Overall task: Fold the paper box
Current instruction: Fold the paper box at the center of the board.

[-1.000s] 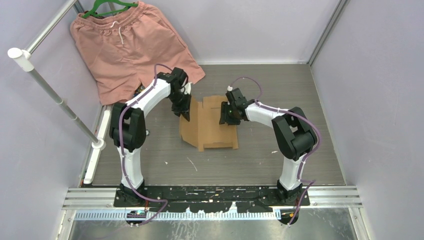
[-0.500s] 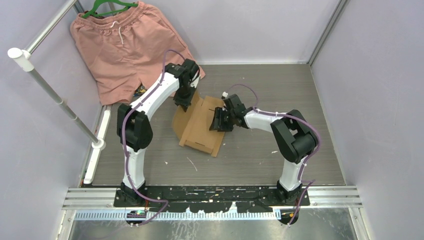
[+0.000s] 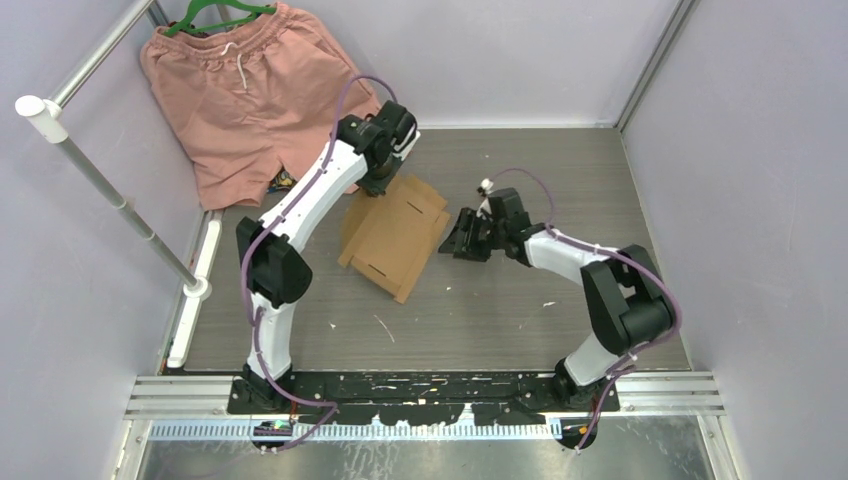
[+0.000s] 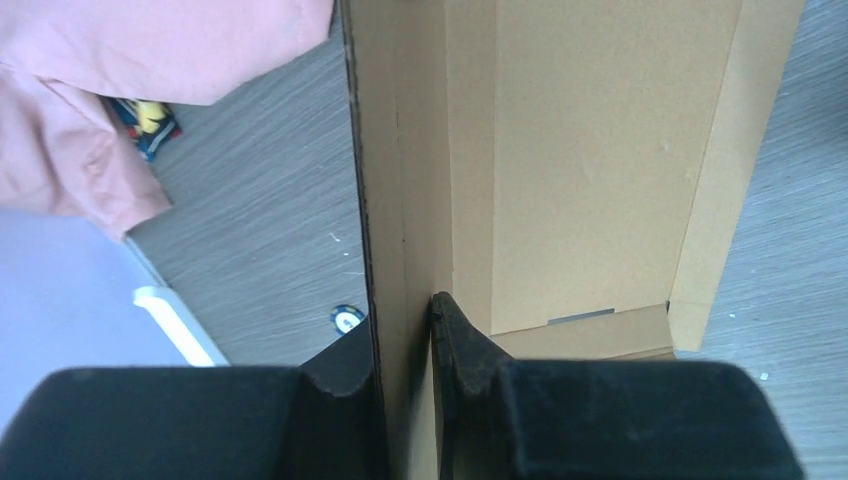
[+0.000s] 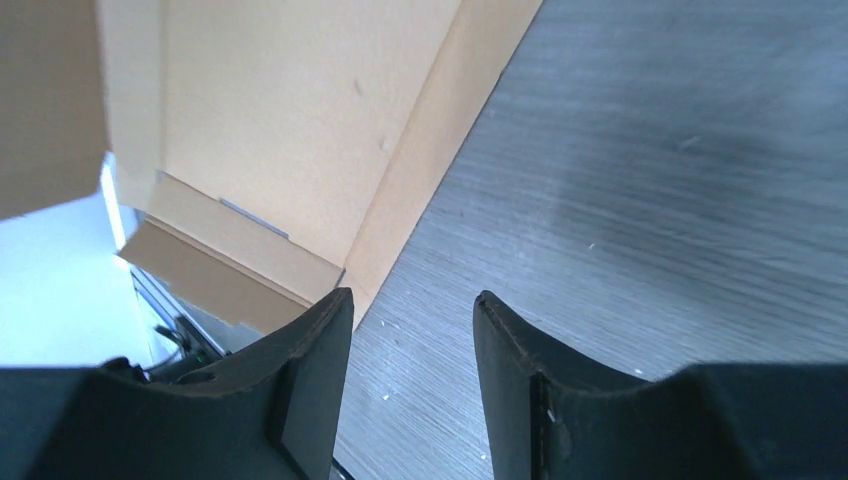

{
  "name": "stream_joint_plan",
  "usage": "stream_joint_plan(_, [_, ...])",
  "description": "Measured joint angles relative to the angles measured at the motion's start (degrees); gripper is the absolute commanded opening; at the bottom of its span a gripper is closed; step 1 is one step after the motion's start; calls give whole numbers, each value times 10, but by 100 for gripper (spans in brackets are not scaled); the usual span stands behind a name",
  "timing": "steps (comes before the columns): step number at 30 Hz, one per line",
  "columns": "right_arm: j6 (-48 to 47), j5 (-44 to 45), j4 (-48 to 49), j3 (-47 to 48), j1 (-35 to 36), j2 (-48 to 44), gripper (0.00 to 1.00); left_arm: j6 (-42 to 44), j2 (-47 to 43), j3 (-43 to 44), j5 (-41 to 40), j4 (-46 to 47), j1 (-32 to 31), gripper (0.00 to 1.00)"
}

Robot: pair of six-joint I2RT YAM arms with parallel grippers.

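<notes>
Now | left gripper (image 4: 405, 325) clamped on paper box (image 3: 392, 238) far edge | right gripper (image 5: 412, 310) spread, empty, just beside paper box

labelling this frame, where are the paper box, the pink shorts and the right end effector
paper box (image 3: 394, 237): top external view, middle of its main panel
pink shorts (image 3: 250, 112): top external view, middle of the cloth
right end effector (image 5: 410, 300): right wrist view, gap midway between its open fingertips

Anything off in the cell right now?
Pink shorts on a hanger sprawl over the table at its far-left corner, unrelated to folding. The cardboard sheet lies skewed, one edge pinched in the left tool; the right tool is open, off it.
</notes>
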Motion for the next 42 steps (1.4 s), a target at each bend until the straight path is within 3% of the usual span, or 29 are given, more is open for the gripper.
stream_joint_plan(8, [5, 2, 21, -6, -68, -76, 53, 56, 0, 0, -76, 12, -51, 16])
stream_joint_plan(22, [63, -47, 69, 25, -78, 19, 52, 162, -59, -45, -181, 121, -170, 17])
stream_joint_plan(30, [112, -71, 111, 35, -104, 46, 51, 196, -141, -130, -200, 192, -207, 17])
stream_joint_plan(42, [142, -90, 111, 35, -156, 37, 51, 199, -137, -159, -181, 213, -226, 17])
